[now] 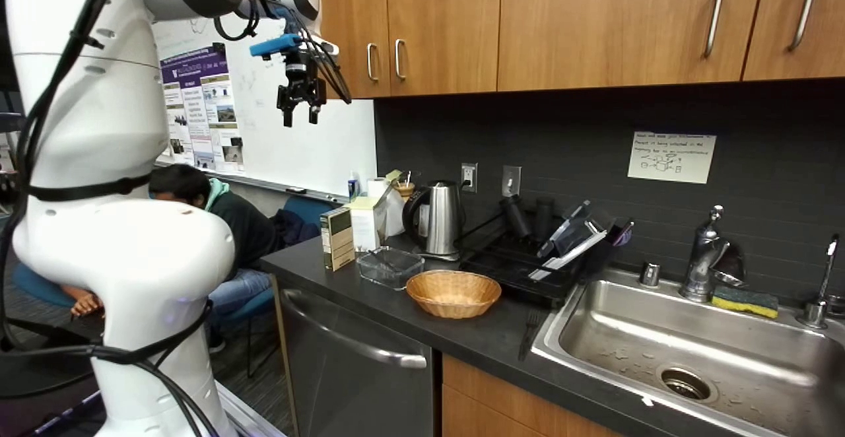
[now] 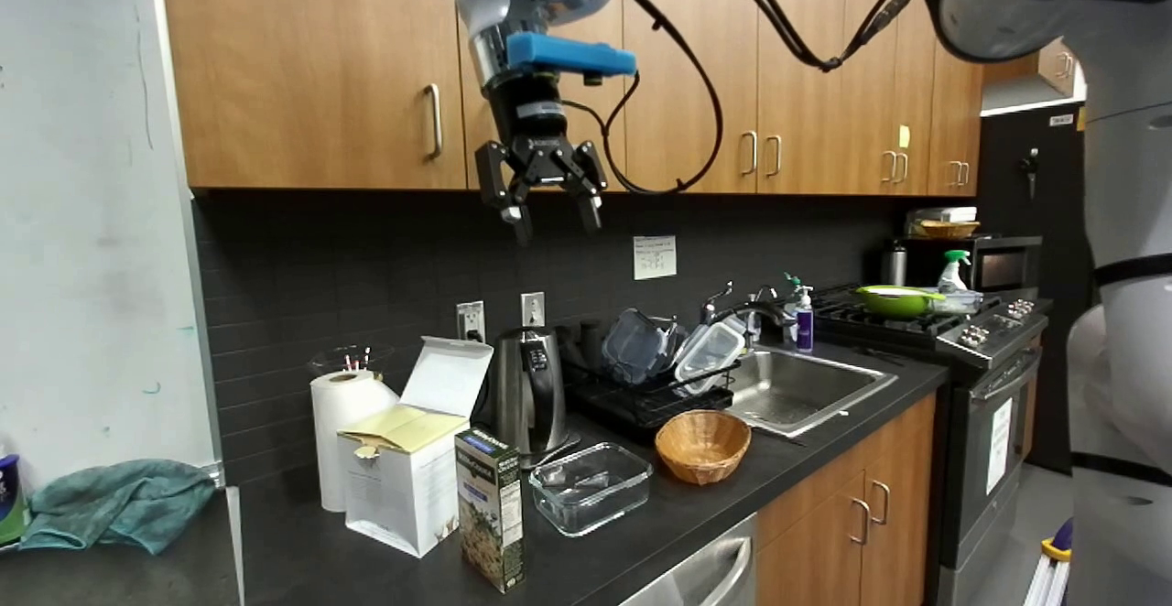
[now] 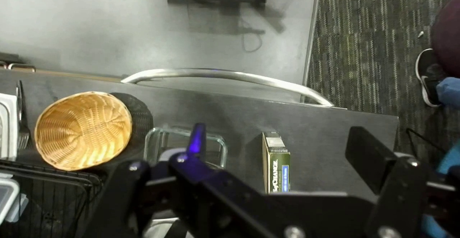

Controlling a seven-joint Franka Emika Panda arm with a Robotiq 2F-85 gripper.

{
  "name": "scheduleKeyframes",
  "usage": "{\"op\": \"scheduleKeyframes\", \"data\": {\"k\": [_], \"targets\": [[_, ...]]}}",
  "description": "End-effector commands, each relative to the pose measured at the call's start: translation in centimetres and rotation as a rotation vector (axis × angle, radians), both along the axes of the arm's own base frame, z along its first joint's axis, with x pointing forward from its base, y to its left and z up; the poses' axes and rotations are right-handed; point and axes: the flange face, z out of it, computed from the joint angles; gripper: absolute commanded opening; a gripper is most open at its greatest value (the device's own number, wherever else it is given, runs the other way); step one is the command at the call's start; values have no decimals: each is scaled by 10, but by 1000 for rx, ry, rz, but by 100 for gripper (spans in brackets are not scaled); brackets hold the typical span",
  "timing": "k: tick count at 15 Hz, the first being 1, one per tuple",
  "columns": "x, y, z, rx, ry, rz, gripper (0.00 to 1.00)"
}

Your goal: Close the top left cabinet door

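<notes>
Above the tabletop [image 2: 284,551], your hand [image 2: 556,221] hangs in open air, pointing down, its two fingers [image 3: 366,159] spread well apart. You have the door [image 2: 316,66] at the far left of the upper cabinets [image 1: 630,28] in both exterior views; its handle [image 2: 435,121], a slim silver bar, runs upright near the lower right corner. It looks closed, its bottom edge level with that of the panel [image 1: 442,28] beside it. In an exterior view your hand overlaps the lower part of that panel, to the right of the handle; in an exterior view you see it against the whiteboard [image 1: 317,153], lower than the handle and to its left.

Below, you can find a carton [image 2: 490,510], a dish [image 2: 604,510] and a basket [image 2: 702,469] set out in a row, with a kettle [image 1: 443,219] behind the dish and a white box [image 2: 403,496], flap raised, near the carton. Beside the sink [image 1: 620,331] you have a rack [image 1: 511,280] holding clear containers [image 2: 632,345]. Your wrist view looks down on the carton between the fingers, the dish partly hidden behind one of them and the basket farther left. Past your arm [image 1: 99,94] sits a person [image 1: 244,226], partly hidden by it.
</notes>
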Motion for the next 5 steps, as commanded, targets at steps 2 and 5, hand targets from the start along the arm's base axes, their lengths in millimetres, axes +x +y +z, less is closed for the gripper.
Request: {"op": "scheduleKeyframes", "data": {"k": [2,5], "targets": [[-42,-15,-18,6,15,-69,100],[-32,-10,-19,-11,28,-39,100]]}}
